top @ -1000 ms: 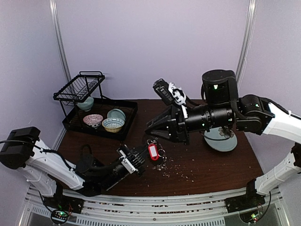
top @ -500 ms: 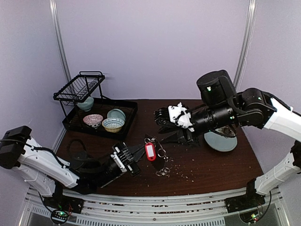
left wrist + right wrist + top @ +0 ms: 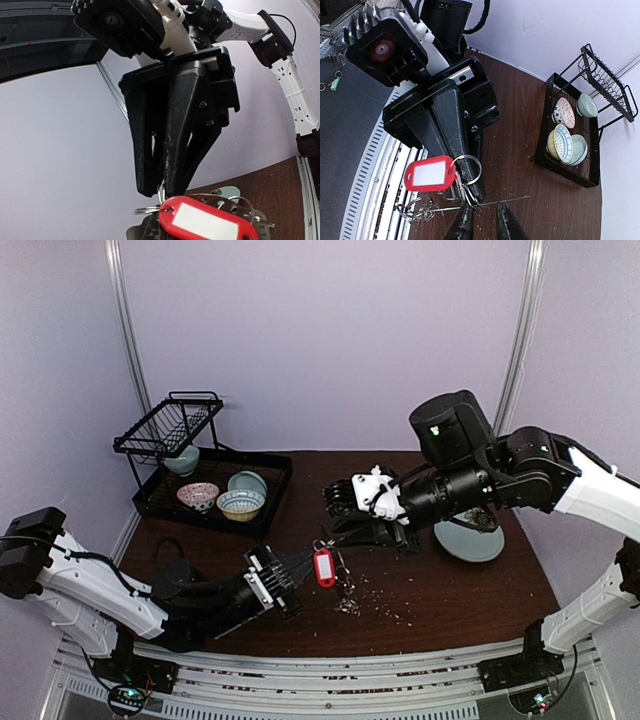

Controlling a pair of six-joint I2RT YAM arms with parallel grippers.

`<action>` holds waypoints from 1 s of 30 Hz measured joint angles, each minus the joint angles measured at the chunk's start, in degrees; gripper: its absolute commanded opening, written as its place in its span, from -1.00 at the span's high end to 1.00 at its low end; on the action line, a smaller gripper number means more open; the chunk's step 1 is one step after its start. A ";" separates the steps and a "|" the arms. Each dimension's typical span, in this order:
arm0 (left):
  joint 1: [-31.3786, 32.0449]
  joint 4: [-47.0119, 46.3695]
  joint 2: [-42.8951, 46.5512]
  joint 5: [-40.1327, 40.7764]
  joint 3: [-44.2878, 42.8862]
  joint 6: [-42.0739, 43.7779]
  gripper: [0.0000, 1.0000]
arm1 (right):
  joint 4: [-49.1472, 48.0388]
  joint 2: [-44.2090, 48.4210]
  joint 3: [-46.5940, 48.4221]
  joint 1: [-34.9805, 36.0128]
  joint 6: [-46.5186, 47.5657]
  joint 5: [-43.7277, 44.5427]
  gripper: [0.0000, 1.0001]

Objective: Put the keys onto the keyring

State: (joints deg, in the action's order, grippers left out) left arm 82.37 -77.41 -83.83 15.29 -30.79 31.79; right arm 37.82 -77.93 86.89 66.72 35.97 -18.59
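My left gripper (image 3: 296, 568) is shut on the keyring and holds it above the table. In the right wrist view its black fingers (image 3: 465, 150) come down from the top, and the keyring shows edge-on as a thin silver line (image 3: 512, 199) with small wire rings (image 3: 412, 210) at its left end. A key with a red tag (image 3: 324, 567) hangs there on a wire ring (image 3: 468, 170); the tag also shows in the left wrist view (image 3: 205, 220). My right gripper (image 3: 325, 534) points down at the bunch. Its jaws are a narrow gap apart (image 3: 485, 220), with a small wire ring between the tips (image 3: 162, 192). The other keys are hidden.
A black dish rack tray (image 3: 268, 502) with several bowls stands at the back left. A pale green plate (image 3: 470, 540) lies under the right arm. A few crumbs lie on the brown table below the bunch.
My right gripper has turned, brought its wide-open jaws down to a narrow gap, and moved its tips to the top of the bunch. My left gripper has shifted slightly with the red-tagged key.
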 measured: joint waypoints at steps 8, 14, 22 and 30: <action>0.00 1.75 0.02 -0.13 -0.46 0.22 1.00 | 1.33 -0.63 0.42 -0.20 0.83 -1.86 1.00; 0.02 2.56 0.92 -0.37 -0.48 -0.09 0.92 | 1.01 -0.63 0.61 -0.26 0.76 -2.27 1.00; 0.00 3.54 5.95 3.10 2.78 -5.18 0.13 | -4.13 1.25 -3.06 -0.28 -7.43 0.48 1.00; -0.11 15.41 14.03 10.32 6.62 -11.37 0.09 | -6.01 0.52 -3.02 -0.37 -16.52 4.79 1.00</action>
State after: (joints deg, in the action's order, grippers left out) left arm 82.26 -62.00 -69.80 25.61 -24.16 20.43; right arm 31.81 -77.41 83.88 66.35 19.44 -13.80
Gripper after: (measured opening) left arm 0.451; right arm 0.005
